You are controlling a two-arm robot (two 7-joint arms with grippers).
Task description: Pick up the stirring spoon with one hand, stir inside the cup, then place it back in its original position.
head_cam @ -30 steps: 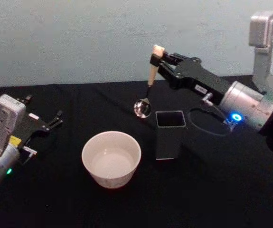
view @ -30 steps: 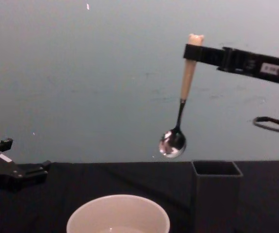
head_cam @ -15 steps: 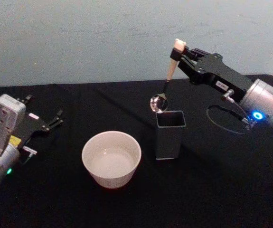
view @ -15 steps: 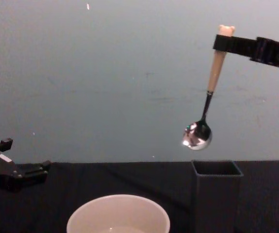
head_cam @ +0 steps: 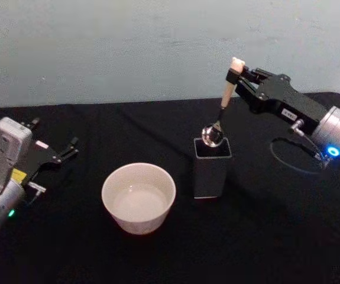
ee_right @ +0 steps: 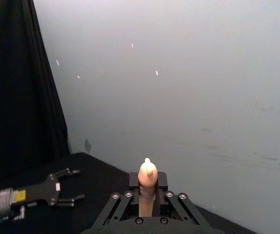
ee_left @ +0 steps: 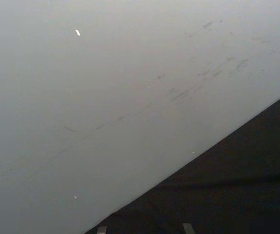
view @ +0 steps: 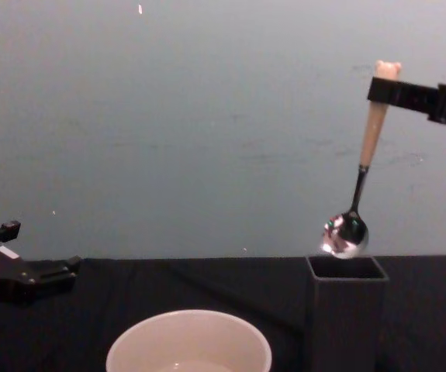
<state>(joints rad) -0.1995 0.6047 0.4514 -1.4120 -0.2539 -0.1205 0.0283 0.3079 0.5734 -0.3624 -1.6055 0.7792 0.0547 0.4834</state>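
Over the grey holder box [head_cam: 210, 174], head view: the right gripper [head_cam: 236, 76] is clamped high on the stirring spoon [head_cam: 224, 97], its metal bowl at the box mouth. To the left the cup [head_cam: 138, 198] stands apart. At far left the left gripper [head_cam: 63, 155] is parked, jaws spread, empty.

Right wrist view: the bear head protrudes above closed jaws.

Chest view: the bowl hangs just above the rim, slightly tilted.

Advice: centre the bowl, lower it straight, release once inside.

Count: one spoon, one cup, one box, two grippers.
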